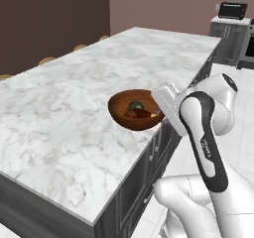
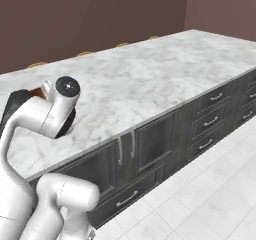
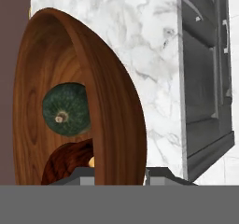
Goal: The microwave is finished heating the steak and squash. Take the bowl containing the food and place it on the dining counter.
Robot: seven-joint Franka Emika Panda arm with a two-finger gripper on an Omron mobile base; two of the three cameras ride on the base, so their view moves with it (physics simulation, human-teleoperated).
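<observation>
Over near edge of dining counter (image 1: pixel 64 113) | pincer (image 3: pixel 119 174) clamped on bowl (image 1: pixel 135 109) rim | risk: let go early, bowl tips, squash (image 3: pixel 66 108) and steak (image 3: pixel 70 162) roll out

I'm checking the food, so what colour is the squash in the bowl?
Dark green, mottled, with a pale stem spot: the squash shows best in the hand view.

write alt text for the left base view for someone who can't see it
A white robot arm's gripper is shut on the near rim of a reddish-brown bowl at the edge of a white marble dining counter. Inside the bowl lie a dark green squash and a brown piece of steak. Dark cabinets sit under the counter.
</observation>
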